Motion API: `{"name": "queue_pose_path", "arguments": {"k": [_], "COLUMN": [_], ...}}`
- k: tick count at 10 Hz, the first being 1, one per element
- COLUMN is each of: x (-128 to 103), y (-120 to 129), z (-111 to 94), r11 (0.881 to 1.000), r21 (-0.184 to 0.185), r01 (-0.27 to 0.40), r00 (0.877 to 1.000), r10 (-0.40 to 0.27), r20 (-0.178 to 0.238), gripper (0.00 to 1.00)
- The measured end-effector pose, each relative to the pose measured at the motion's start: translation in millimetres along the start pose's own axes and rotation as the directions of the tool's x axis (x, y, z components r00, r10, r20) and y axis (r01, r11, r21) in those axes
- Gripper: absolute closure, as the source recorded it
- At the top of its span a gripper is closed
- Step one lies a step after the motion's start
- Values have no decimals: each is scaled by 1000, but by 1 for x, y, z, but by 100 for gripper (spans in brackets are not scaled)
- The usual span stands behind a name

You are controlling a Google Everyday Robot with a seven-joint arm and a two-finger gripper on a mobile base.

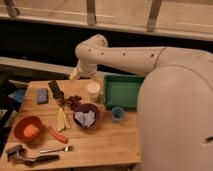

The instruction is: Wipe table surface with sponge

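Observation:
The sponge [42, 95] is a small grey-blue block lying flat at the back left of the wooden table surface [111, 139]. My gripper [75, 74] hangs at the end of the white arm over the table's back edge, to the right of the sponge and apart from it, just left of a white cup [93, 90]. A black flat object [55, 89] lies on the table between the sponge and the gripper.
A green tray [123, 92] stands at the back right, with a small blue cup [118, 113] in front of it. A dark bowl [86, 116], dark berries [75, 101], yellow sticks [61, 119], a carrot [57, 135], an orange bowl [27, 128] and utensils [30, 157] fill the left and middle.

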Motion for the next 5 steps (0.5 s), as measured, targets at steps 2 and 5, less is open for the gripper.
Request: {"name": "queue_pose_path", "arguments": {"k": [2,5], "x": [-2,-1], "y": [47,62], "z": [13,15], "r11": [996,992], "r21": [-46,-65], "r01": [82,108], "r00": [997,994], "r10": [-82,-108], "r20": [-1,1], "gripper": [20,20]}}
